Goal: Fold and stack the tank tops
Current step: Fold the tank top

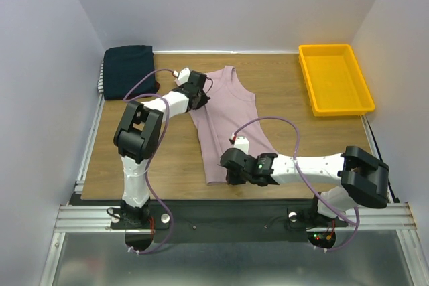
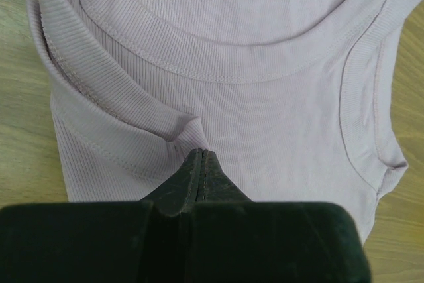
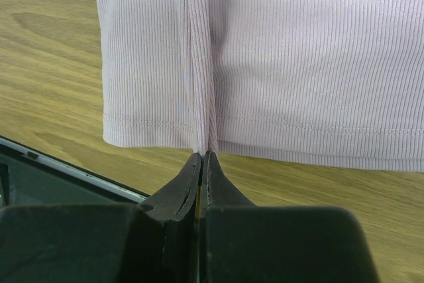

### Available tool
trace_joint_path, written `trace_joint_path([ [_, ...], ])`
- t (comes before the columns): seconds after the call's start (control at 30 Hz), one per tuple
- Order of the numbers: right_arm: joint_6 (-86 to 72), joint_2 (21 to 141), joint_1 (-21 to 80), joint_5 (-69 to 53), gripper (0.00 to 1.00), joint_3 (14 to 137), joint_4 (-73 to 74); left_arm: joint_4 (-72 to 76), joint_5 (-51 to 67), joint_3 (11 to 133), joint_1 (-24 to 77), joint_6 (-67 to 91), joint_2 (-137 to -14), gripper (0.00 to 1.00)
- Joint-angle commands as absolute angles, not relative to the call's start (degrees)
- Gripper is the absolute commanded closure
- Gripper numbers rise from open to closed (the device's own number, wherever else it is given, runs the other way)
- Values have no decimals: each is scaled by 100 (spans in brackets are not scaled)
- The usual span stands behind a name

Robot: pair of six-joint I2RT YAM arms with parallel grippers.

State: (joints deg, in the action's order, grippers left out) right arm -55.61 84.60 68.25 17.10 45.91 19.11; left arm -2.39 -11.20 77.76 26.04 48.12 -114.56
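Pale pink ribbed cloth fills the right wrist view. There the hem of the pink tank top (image 3: 298,64) lies flat on the wooden worktop (image 3: 53,64). The right gripper (image 3: 202,156) is pressed together on a thin pleat of that hem, with cloth nipped between its tips. That view also shows the worktop's near edge and the stitched hem line, which the overhead view doesn't make clear.

From above, the top lies lengthwise in the middle of the worktop, hem toward the arm bases and neck away from them. The right arm reaches in low from the right to the near hem.

Farther along, the left gripper (image 2: 201,154) is closed on a small pucker of cloth just below the neckline band. It sits beside one strap, which lies doubled over onto the body. Only the left wrist view shows this pucker and the neckline seams. From above, the gripper merely sits over the far left shoulder.

At the far left corner rests a folded stack (image 1: 129,80) with dark navy uppermost. What looks like a striped edge peeks out on its left side. It is well apart from both grippers.

At the far right stands the yellow tray (image 1: 335,47), its yellow floor showing from wall to wall.
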Motion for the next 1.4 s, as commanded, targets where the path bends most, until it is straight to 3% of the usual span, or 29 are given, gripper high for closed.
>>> trace_joint_path([
  [0.0, -5695, 8288, 6829, 1714, 100, 4421, 1802, -167, -1371, 8077, 2637, 4685, -11505, 100],
  [0.13, -5757, 8218, 6829, 1749, 98, 4359, 1802, -167, -1345, 8095, 2646, 4641, -11566, 100],
  [0.2, -5774, 8157, 6829, 1775, 89, 4342, 1819, -158, -1301, 8112, 2654, 4571, -11558, 97],
  [0.23, -5783, 8087, 6829, 1775, 80, 4342, 1811, -141, -1249, 8121, 2654, 4518, -11540, 93],
  [0.27, -5783, 8034, 6829, 1784, 75, 4342, 1811, -106, -1231, 8147, 2654, 4422, -11497, 81],
  [0.37, -5696, 7858, 6829, 1845, 61, 4412, 1819, -26, -1073, 8165, 2654, 4193, -11295, 63],
  [0.53, -5520, 7822, 6829, 1933, 58, 4719, 2012, 176, -906, 8174, 2593, 3973, -10864, 52],
  [0.73, -5222, 8024, 6838, 2074, 58, 5290, 2302, -430, -1248, 7841, 2128, 4525, -10301, 54],
  [0.93, -4615, 9148, 6926, 1925, 60, 6336, 2312, -44, -591, 7251, 1547, 4623, -10318, 77],
  [1.07, -4438, 9834, 6926, 1951, 65, 6749, 2329, 464, -2, 7347, 1450, 4273, -10896, 84],
  [1.37, -4711, 10336, 6952, 2110, 69, 6531, 2355, 528, 238, 7541, 1450, 4096, -11460, 86],
])
